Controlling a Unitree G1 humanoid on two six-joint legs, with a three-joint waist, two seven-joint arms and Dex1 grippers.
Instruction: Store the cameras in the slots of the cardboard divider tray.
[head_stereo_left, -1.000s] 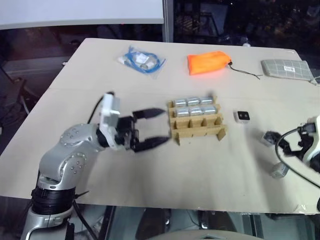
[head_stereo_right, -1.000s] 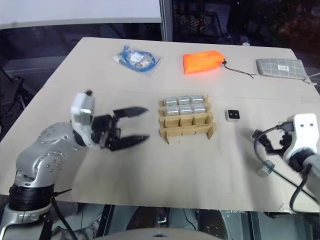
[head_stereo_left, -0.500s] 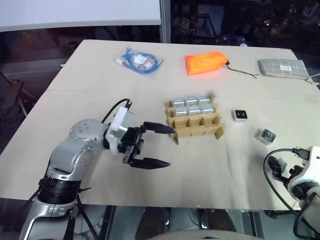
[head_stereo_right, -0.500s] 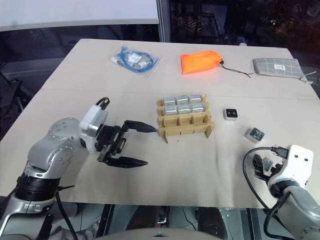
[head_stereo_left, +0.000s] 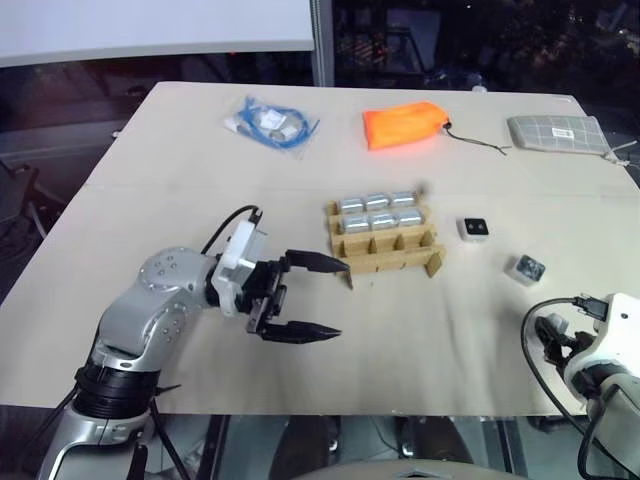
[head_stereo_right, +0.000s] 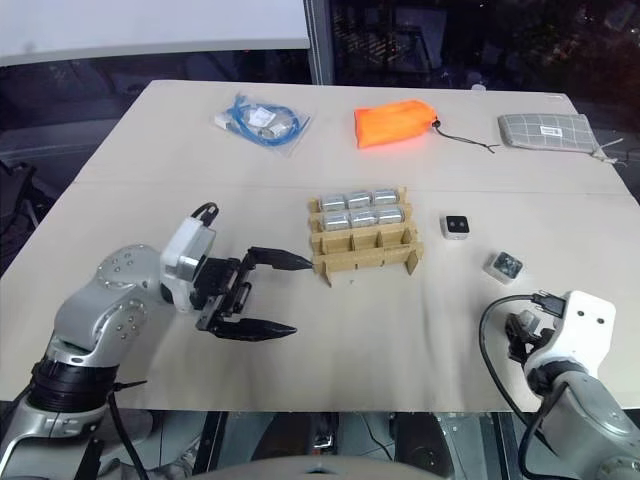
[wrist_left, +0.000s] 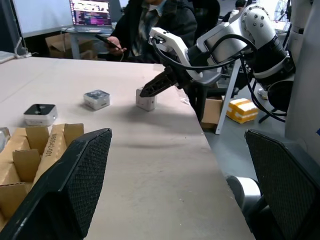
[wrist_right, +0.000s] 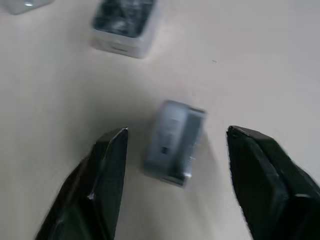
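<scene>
Silver-grey, 1 camera (wrist_right: 174, 142) lies on the table (head_stereo_left: 200, 160) between the right hand (wrist_right: 175, 185)'s 2 fingers, which stand apart with a gap on either side, touching nothing. It sits skewed to them, so a closing pinch could catch a corner and spin or flick it away. 2 more cameras lie beyond that hand, 1 (head_stereo_left: 527, 267) nearer, 1 (head_stereo_left: 475, 229) close to the cardboard divider tray (head_stereo_left: 385, 250). 6 cameras fill 2 rows; 3 slots stay empty. Beside the tray, the left hand (head_stereo_left: 325, 297) hangs wide apart, and could nudge it.
</scene>
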